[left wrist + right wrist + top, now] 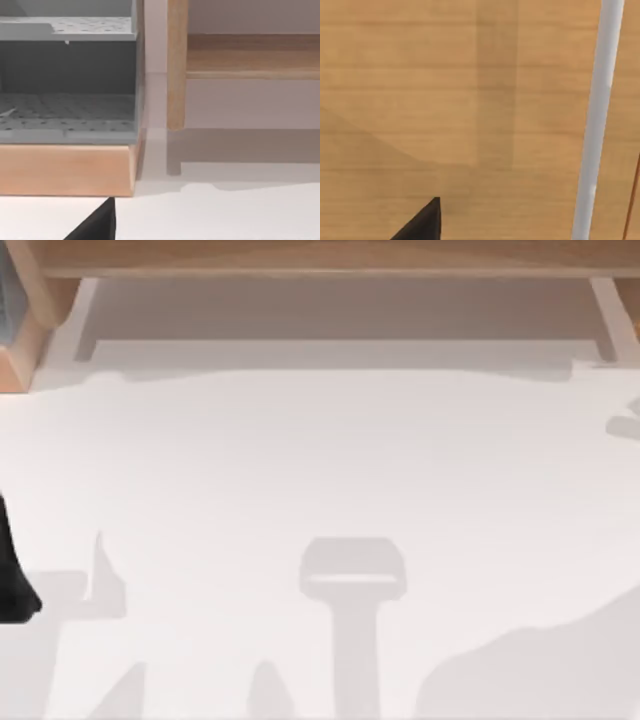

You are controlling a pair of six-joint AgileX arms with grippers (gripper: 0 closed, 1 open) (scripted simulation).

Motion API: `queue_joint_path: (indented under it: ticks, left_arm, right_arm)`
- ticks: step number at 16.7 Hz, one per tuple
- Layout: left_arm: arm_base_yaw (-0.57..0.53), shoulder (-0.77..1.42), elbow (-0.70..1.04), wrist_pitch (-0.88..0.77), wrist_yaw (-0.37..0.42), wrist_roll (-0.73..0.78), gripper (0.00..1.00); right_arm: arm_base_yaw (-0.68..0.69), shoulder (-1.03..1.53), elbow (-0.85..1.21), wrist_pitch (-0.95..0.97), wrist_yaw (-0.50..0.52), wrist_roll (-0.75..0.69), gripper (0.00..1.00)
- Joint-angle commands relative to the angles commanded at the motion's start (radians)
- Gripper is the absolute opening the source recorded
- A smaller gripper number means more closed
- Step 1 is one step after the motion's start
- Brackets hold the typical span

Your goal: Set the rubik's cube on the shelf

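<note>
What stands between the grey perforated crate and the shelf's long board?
In the left wrist view, the shelf's wooden upright stands between the grey crate and the board, with a narrow pale gap on the crate's side.

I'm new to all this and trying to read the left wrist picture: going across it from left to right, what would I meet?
Grey perforated rack on its wooden base → wooden side panel of the shelf → the shelf's long board. A dark part of the left tool pokes in below the rack.
</note>
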Motion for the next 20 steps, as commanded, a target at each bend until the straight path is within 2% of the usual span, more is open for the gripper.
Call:
queue_joint_path:
  ticks: [11, 20]
  left_arm:
    - [0.000, 0.000, 0.000, 0.000, 0.000, 0.000, 1.00]
    - [0.000, 0.000, 0.000, 0.000, 0.000, 0.000, 1.00]
  right_arm:
    - [0.000, 0.000, 0.000, 0.000, 0.000, 0.000, 0.02]
    - [-0.003, 0.002, -0.001, -0.002, 0.001, 0.002, 0.00]
